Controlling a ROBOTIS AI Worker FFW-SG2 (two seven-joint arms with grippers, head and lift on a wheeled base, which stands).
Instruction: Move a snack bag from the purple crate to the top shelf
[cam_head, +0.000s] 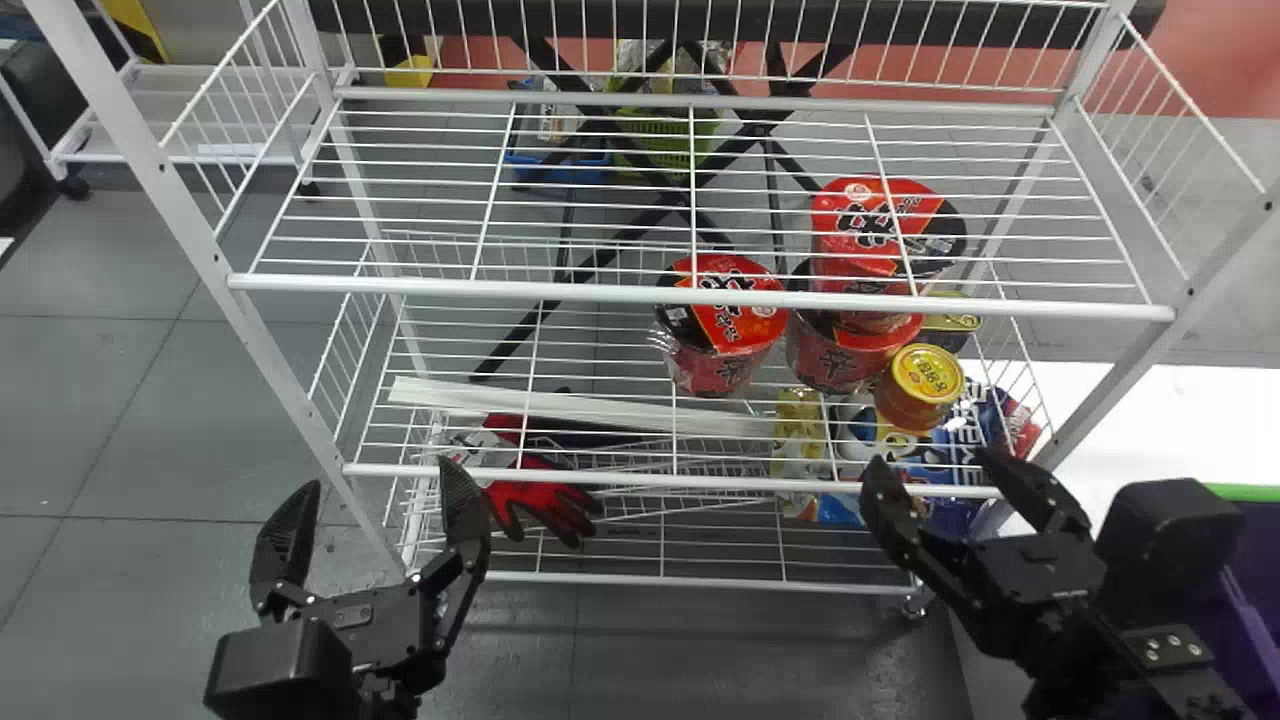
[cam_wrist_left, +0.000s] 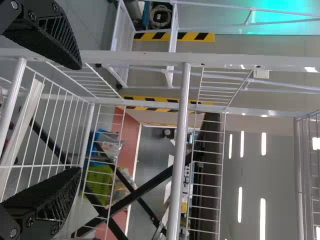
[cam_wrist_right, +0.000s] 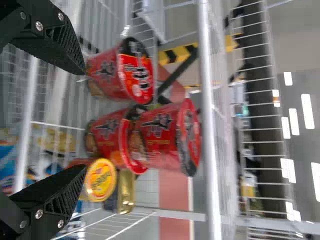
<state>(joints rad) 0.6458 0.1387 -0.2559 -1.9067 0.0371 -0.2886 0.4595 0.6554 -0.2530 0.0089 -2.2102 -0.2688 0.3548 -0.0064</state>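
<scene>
Black jaws foremost, spread on both sides

Head view: left gripper (cam_head: 375, 478) and right gripper (cam_head: 932, 462) at the front of the white rack (cam_head: 700, 290), jaws apart on each. Purple crate (cam_head: 1250, 630) at the right edge, beside the right arm. Snack bags (cam_head: 942, 452) low in the rack, beyond the right jaws and clear of them; cannot tell which is the task's.

Left wrist view: left gripper (cam_wrist_left: 78, 118), jaws wide apart.

Right wrist view: right gripper (cam_wrist_right: 83, 120), jaws apart; red cups (cam_wrist_right: 155, 135) beyond.

Glossy metal shelf (cam_head: 600, 291), upper centre; shiny plastic-wrapped tubs (cam_head: 715, 368), right of centre; cloth glove (cam_head: 545, 498), lower centre.
</scene>
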